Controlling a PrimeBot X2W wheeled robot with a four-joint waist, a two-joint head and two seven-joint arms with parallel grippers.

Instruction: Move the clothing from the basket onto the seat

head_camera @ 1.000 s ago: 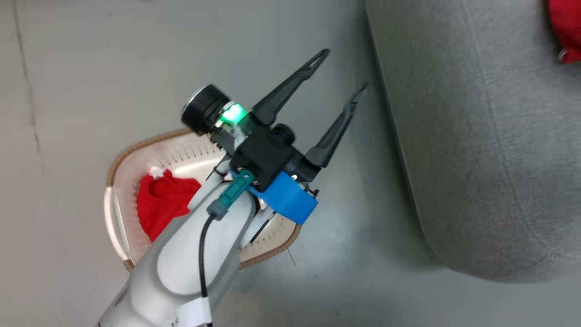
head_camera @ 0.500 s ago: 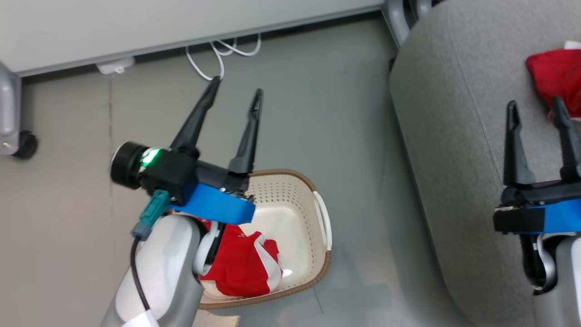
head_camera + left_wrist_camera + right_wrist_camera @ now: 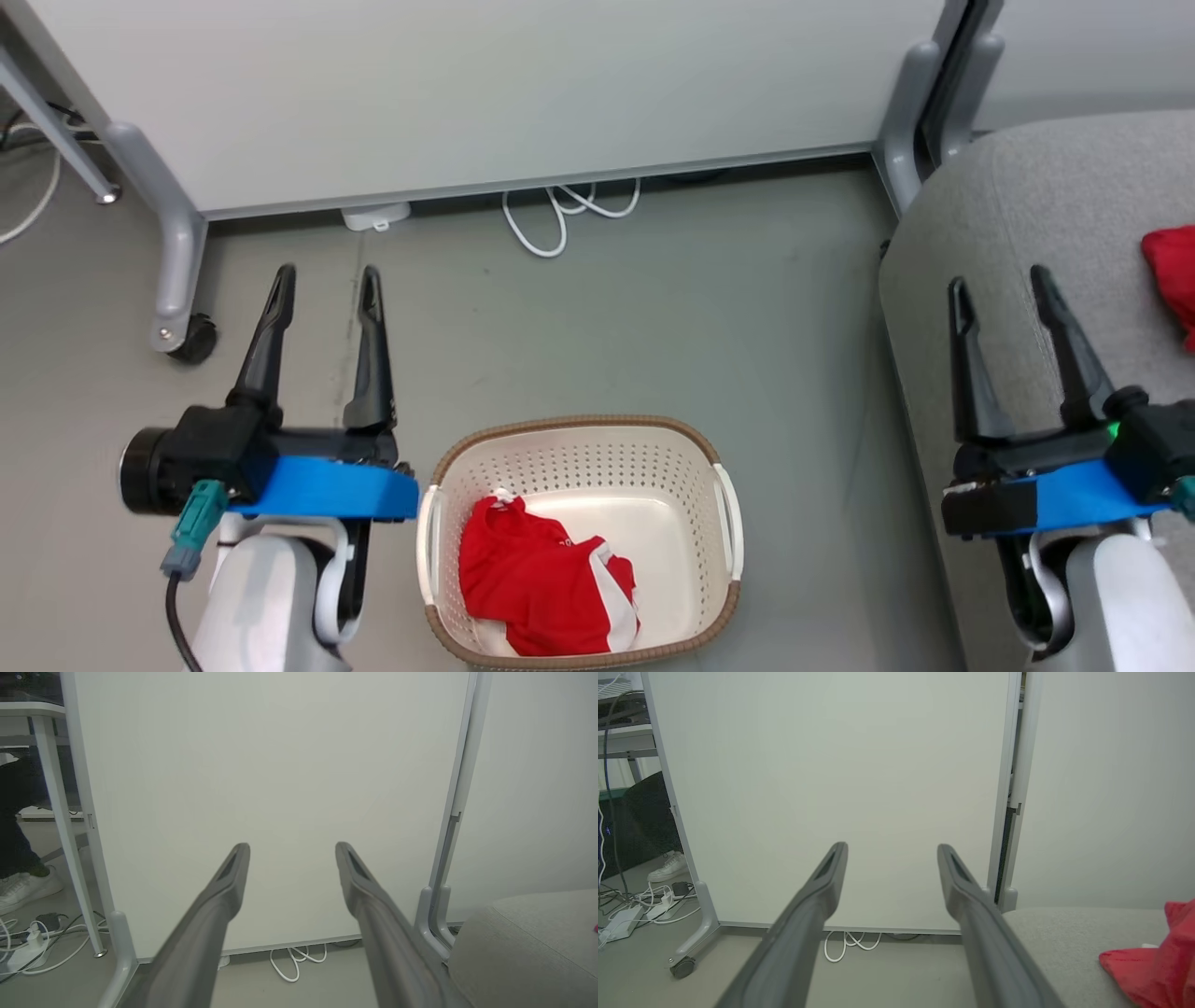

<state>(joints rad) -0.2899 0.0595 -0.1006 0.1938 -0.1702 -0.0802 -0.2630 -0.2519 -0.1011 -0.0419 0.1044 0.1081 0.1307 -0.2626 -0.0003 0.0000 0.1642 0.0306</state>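
We log both grippers empty, fingers apart. The left gripper (image 3: 327,275) is over the floor, the right gripper (image 3: 997,278) over the sofa (image 3: 1027,187) edge. One red garment (image 3: 541,588) lies crumpled in the basket (image 3: 569,425), near-left corner. The other garment (image 3: 1172,275) is on the sofa. Basket sits just right of the left gripper's base, well apart from the right. We judge the L arm nearer; it'd need to swing inward & tip down.

The head camera looks steeply down from above onto the grey floor (image 3: 700,308) in front of a white partition panel (image 3: 523,93), with the basket (image 3: 579,448) close beneath the lens. Both wrist cameras sit low and face the panel almost level, from a short way back. All three views share the panel, the white cable (image 3: 569,205) coiled at its foot, and the sofa (image 3: 1027,187) beside its right post.
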